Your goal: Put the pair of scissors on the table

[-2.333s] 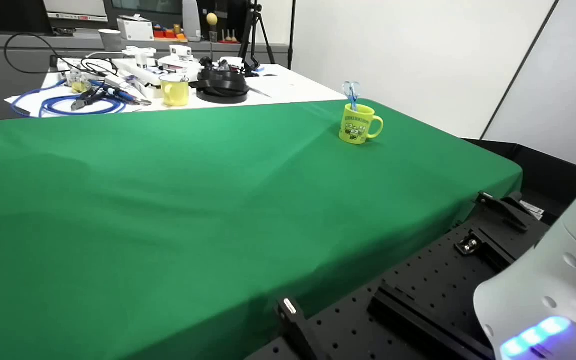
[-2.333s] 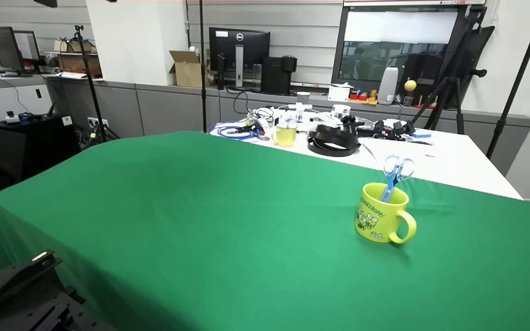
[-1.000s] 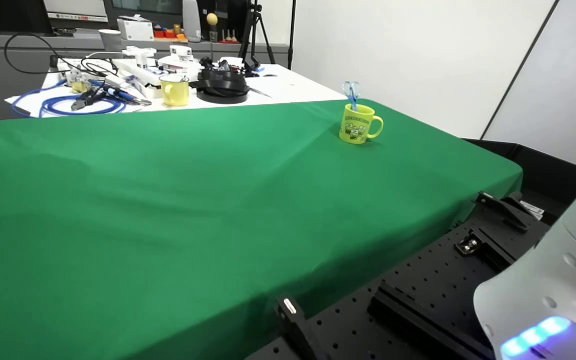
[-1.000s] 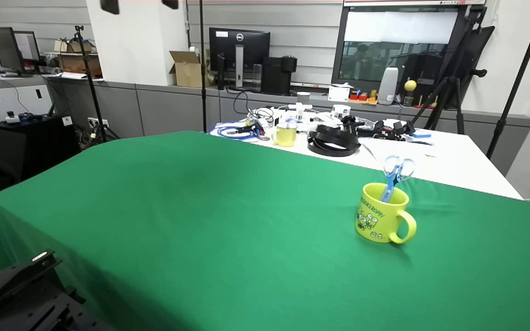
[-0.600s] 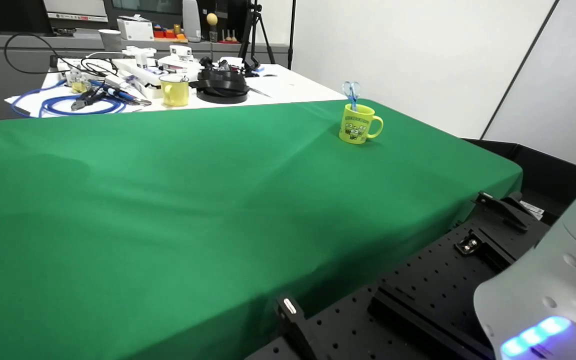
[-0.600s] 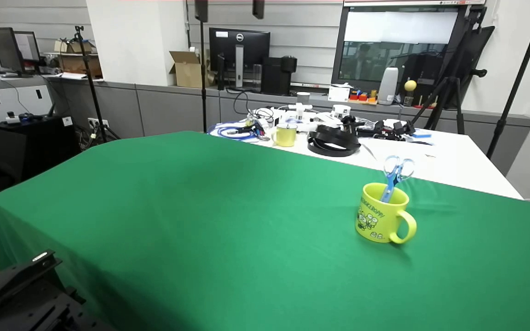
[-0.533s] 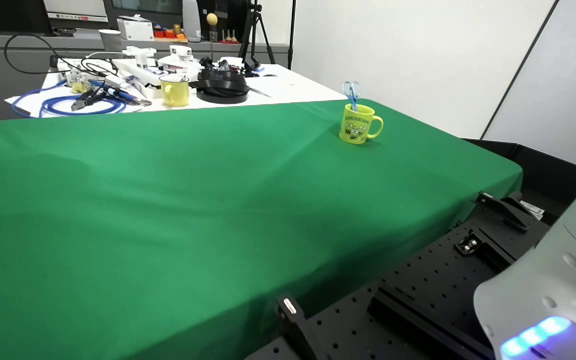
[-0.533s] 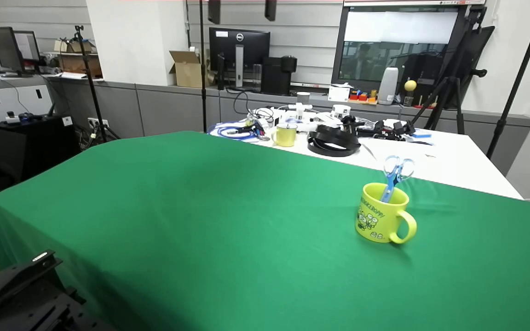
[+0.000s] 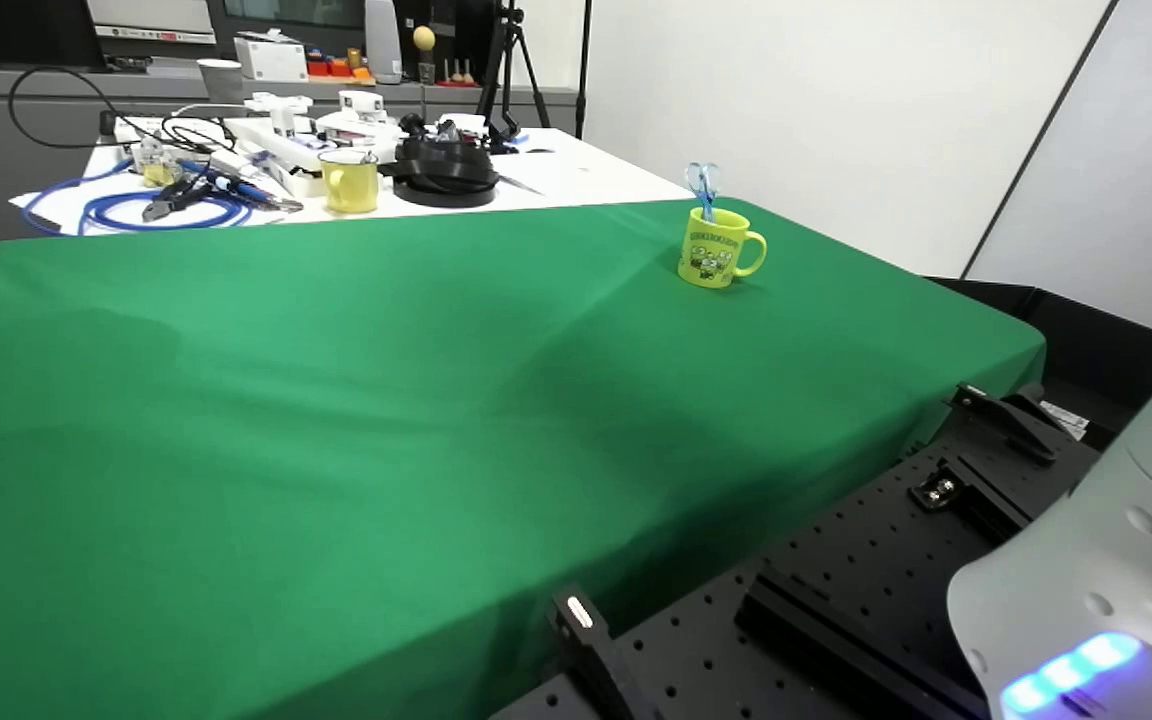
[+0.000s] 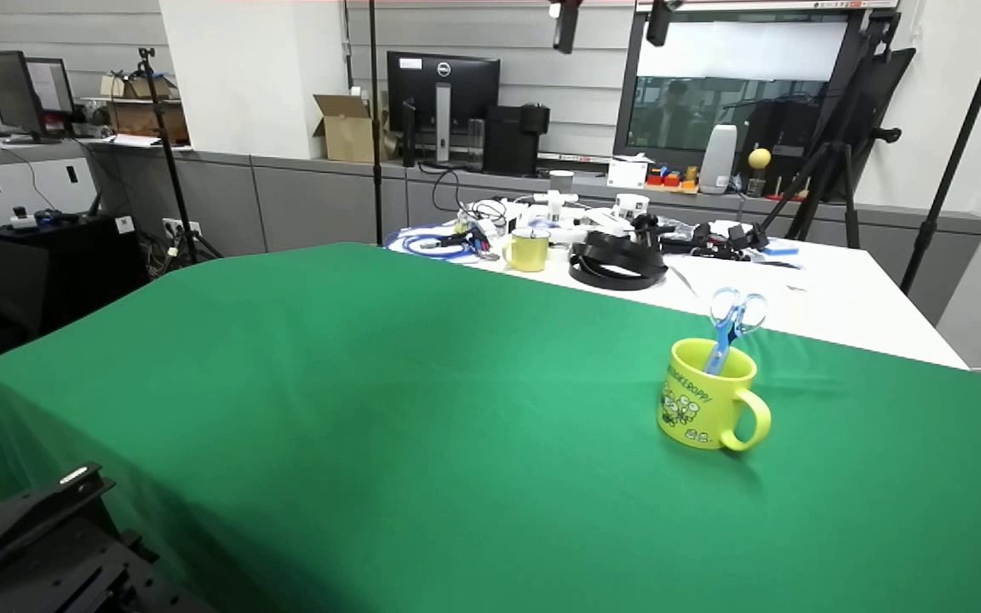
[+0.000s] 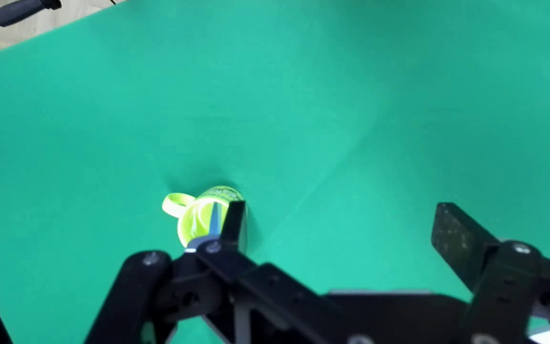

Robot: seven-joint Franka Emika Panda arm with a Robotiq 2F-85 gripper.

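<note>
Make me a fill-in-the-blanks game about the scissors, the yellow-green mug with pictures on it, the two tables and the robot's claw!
1. The lower part of the scissors is ____ the yellow-green mug.
2. The claw is ____, not shut.
3. The wide table under that mug is coloured ____.
4. The cluttered table behind is coloured ____.

Missing words: inside; open; green; white.

A lab: robot arm [image 9: 1101, 570], tripod [image 10: 841, 151], monitor [image 10: 473, 89], cable-strewn white table [image 10: 848, 294].
</note>
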